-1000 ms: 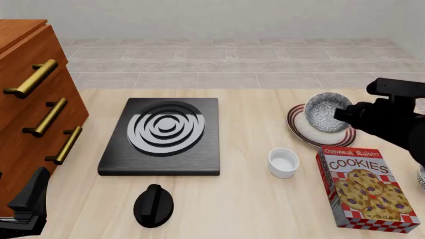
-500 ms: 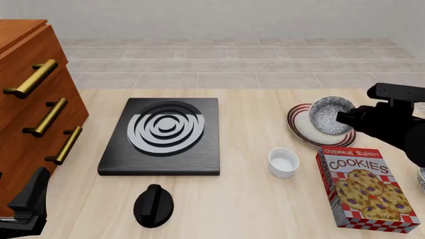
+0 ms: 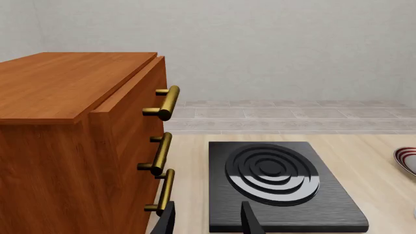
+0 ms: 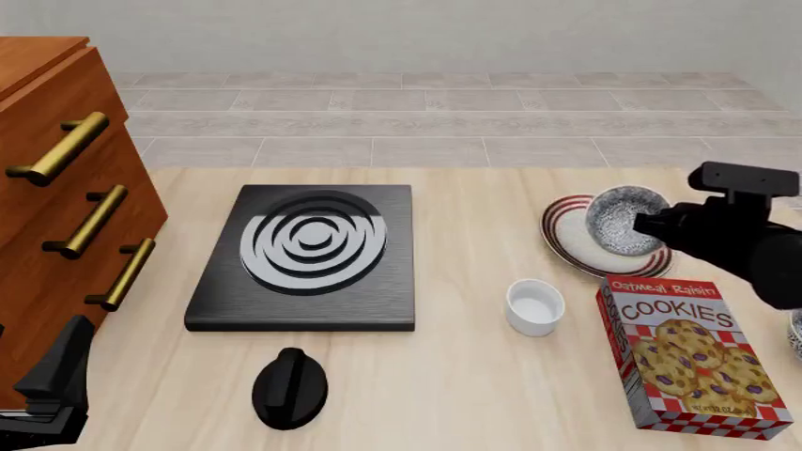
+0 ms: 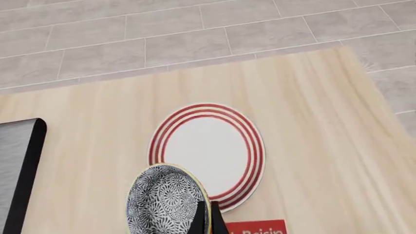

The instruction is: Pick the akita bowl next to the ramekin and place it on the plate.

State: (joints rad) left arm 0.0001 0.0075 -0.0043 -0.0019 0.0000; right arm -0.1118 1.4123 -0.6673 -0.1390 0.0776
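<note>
Right gripper (image 5: 206,218) pinches the rim of the speckled grey akita bowl (image 4: 623,220), tilted, over the red-striped white round plate (image 4: 566,235). Plain white ramekin (image 4: 535,307) sits near the plate. Left gripper (image 3: 206,220): fingers spread, empty.

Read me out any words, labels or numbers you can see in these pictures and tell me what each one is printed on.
"Oatmeal Raisin" on the red top band of the cookie box, front view.
"COOKIES" in large letters just below it on the same box.
"Raisin" only, cut off at the picture's edge, on the box in the right wrist view.
Nothing else carries readable text.
</note>
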